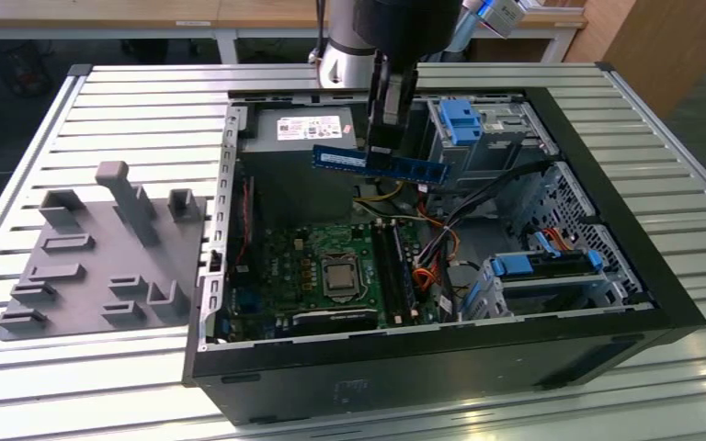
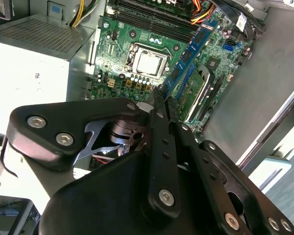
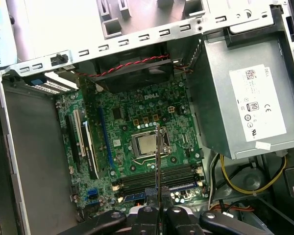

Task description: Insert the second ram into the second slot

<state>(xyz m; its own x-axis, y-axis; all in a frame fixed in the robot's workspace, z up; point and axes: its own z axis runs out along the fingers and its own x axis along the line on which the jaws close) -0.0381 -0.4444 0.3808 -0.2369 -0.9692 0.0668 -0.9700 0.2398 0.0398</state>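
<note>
Table (image 1: 120,101): ribbed metal top, ribs running 9 o'clock to 3 o'clock in the exterior view. Two items lie directly on it.

1. Case (image 1: 451,377): black computer case, laid on its side, open face up. It covers the table from centre out toward 3 o'clock and 6 o'clock.
2. Fixture (image 1: 96,266): flat grey plate with upright blocks and one taller post at its 12 o'clock end. It lies at 9 o'clock from the case, just beside the case wall; contact cannot be determined.
</note>
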